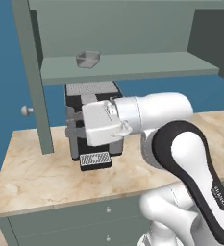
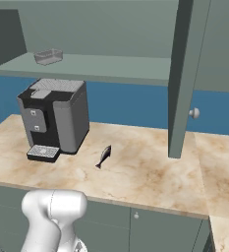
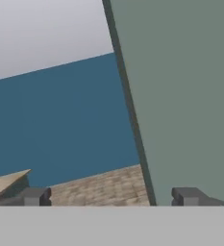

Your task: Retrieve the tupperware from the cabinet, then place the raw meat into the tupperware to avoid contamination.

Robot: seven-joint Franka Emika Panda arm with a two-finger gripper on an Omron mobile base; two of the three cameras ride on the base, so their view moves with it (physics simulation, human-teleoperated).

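The cabinet [image 1: 132,29] stands open. The tupperware [image 1: 88,58] sits on its inner shelf [image 1: 132,67], near the left end, above the coffee machine [image 2: 54,118]. The gripper [image 3: 111,197] has its jaws wide apart and holds nothing. It faces the open door [image 3: 180,96], so the tupperware lies up and off to one side. The fish [image 2: 104,156] lies on the table [image 2: 150,172], near the middle.

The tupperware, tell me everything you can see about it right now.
The tupperware is a small, shallow, grey translucent rectangular container with rounded corners, apparently plastic. It has no lid on and looks empty. It sits upright on the open cabinet's inner shelf, above the coffee machine. Nothing but the shelf touches it.
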